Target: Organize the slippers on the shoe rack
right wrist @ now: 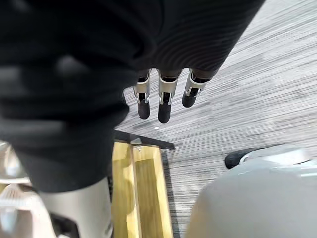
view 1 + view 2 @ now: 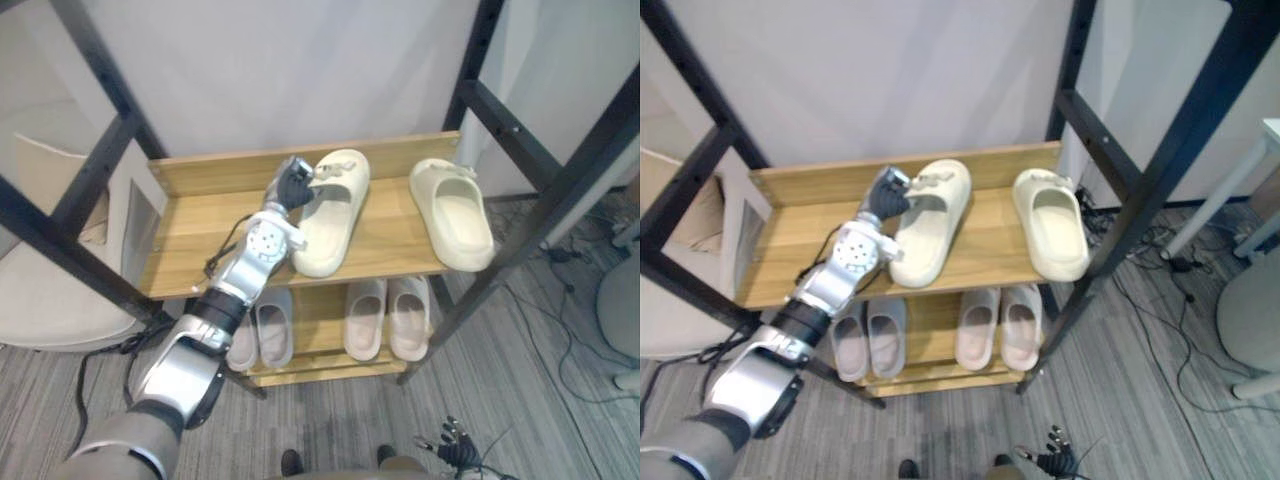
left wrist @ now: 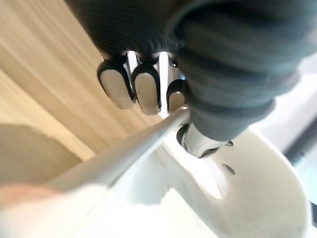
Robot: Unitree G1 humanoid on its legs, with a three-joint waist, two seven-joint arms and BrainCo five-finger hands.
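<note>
Two cream slippers lie on the wooden top shelf (image 2: 195, 230) of the shoe rack. The left slipper (image 2: 332, 218) lies slanted, toe toward the shelf's back edge. My left hand (image 2: 293, 181) reaches over the shelf to its strap end, fingers (image 3: 143, 89) curled against the slipper's rim (image 3: 257, 198), thumb pinching it. The right slipper (image 2: 455, 215) lies apart near the shelf's right end. My right hand (image 2: 450, 440) hangs low over the floor, its fingers (image 1: 163, 104) straight and holding nothing.
On the lower shelf stand a grey pair (image 2: 262, 332) and a pale pink pair (image 2: 388, 318). Black frame posts (image 2: 560, 185) flank the rack. A white chair (image 2: 40, 290) stands at the left and cables (image 2: 570, 300) lie on the floor at the right.
</note>
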